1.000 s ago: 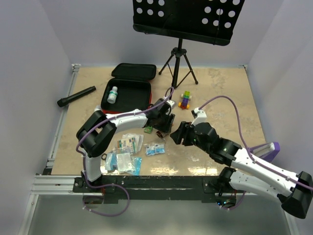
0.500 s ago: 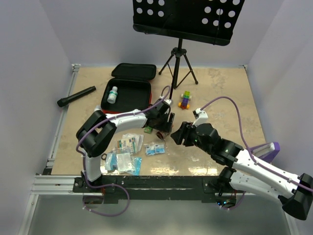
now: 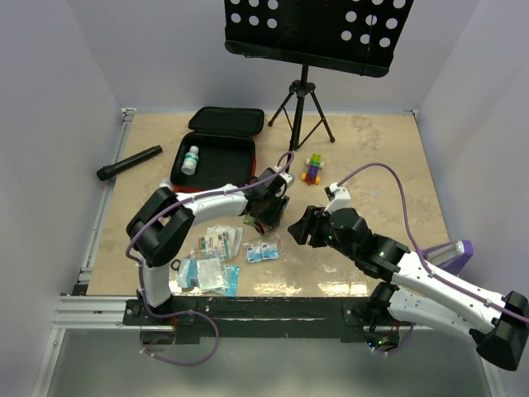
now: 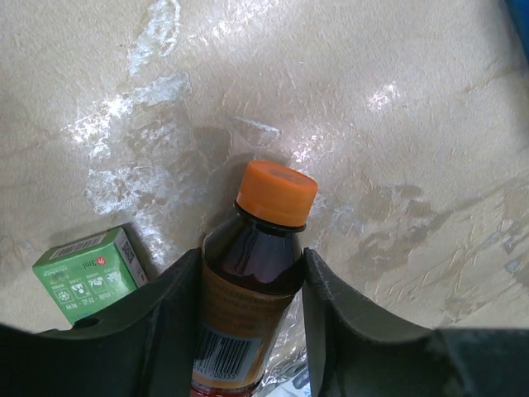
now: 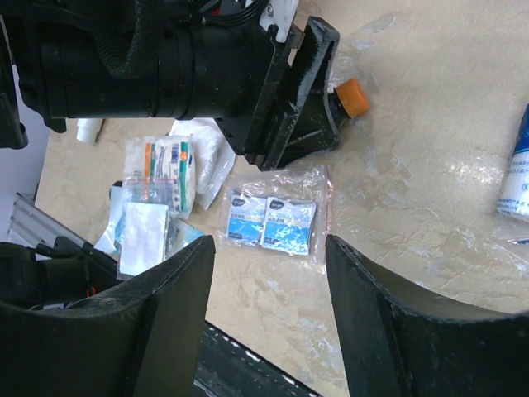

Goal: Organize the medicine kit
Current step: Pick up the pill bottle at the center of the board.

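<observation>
Two end effectors are meeting near the middle of the worktop (image 3: 372, 157): the left end effector (image 4: 251, 263) is pinching the orange-capped brown bottle (image 4: 248, 318) across its body as it is lying flat, likely because the sides are offering a firmer seat than the cap, while the right end effector (image 5: 269, 244) is hovering spread and empty to the right of the sachet packet (image 5: 273, 222). The medicine kit (image 3: 221, 164) is lying open toward the far-left corner with its lining mostly bare, so the way there is looking free, though the green box (image 4: 83, 273) is sitting just beside one finger.
</observation>
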`<state>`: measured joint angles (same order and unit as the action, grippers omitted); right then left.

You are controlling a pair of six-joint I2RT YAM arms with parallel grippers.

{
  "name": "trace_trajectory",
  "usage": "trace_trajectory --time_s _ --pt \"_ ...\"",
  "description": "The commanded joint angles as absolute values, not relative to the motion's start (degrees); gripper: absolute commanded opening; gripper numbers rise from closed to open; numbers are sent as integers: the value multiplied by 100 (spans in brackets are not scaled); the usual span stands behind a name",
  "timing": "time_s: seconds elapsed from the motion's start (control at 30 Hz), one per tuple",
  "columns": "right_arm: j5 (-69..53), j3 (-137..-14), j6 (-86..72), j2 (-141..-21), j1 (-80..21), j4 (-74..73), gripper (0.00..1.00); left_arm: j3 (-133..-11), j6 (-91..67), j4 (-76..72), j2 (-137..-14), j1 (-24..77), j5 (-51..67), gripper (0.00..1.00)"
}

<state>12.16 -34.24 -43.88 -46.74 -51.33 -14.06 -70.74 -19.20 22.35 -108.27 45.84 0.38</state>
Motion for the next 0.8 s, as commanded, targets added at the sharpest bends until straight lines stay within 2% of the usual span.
trace_trajectory --time_s 0.0,0.1,0.13,0.27,0.5,0.77 --pt "1107 -3393 -4403 -4676 -5142 -1160 61 -6970 -1924 2119 -10529 4570 18 37" --pt "1108 -3401 -4421 -4676 -5142 -1160 61 -6856 -2223 1786 -10415 4570 158 22" --pt "1099 -3401 -4421 -4676 -5150 -1169 61 -6829 -2311 1654 -10363 4570 237 20" --pt "1108 -3445 -4438 -4632 -5142 -1230 61 -6812 -2522 1284 -10056 4562 290 17" --pt "1125 -3498 -4430 -4526 -5142 -1274 61 -6873 -2514 1432 -9124 4369 -289 13" --pt "1090 -3603 -4246 -4509 -5142 -1205 61 -7109 -2225 2082 -8323 2999 -1097 14"
